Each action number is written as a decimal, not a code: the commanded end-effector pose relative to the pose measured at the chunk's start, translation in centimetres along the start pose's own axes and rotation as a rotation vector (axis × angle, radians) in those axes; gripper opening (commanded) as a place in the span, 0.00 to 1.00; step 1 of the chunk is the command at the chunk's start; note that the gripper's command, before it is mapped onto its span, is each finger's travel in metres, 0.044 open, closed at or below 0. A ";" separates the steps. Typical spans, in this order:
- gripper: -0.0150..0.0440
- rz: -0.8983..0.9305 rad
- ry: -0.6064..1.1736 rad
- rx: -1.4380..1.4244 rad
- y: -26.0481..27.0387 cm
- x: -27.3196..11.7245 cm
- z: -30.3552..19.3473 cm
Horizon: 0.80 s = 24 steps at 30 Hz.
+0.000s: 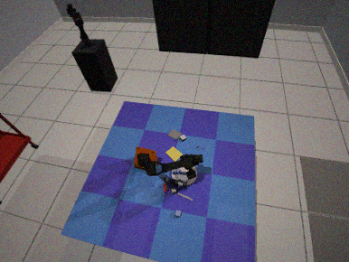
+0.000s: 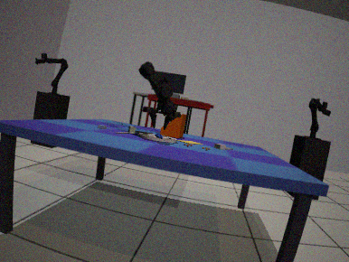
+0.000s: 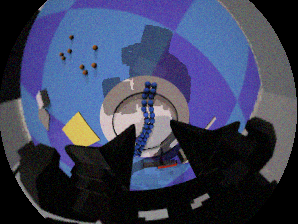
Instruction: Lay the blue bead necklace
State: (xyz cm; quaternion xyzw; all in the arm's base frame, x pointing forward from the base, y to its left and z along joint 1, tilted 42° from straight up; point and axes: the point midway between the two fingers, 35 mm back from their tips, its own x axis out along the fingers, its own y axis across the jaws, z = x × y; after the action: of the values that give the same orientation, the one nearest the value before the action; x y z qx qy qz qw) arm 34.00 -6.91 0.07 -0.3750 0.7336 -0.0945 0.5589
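"Where's the blue bead necklace?"

"Bunched in a narrow double strand across the middle of the round bead board, crossing the groove instead of following it round."

"And the hand?"

"Partly open above the board, nothing gripped."

"What's nearby?"

"A yellow square lies beside the board, and small orange-brown beads are scattered on the tabletop."

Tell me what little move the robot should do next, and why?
Probably lower the open gripper around one end of the blue beads: they lie bunched across the middle of the round board, not around its ring groove, and nothing is between the fingers.
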 end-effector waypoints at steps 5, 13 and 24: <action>0.68 -0.004 0.000 -0.022 -0.4 1.3 0.0; 0.68 -0.003 -0.007 -0.012 -0.4 1.1 0.2; 0.68 -0.005 -0.003 -0.018 -0.4 2.8 0.1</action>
State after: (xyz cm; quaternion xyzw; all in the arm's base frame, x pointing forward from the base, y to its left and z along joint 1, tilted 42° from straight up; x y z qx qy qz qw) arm 34.26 -8.63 -1.30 -0.3785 0.7306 -0.0903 0.5611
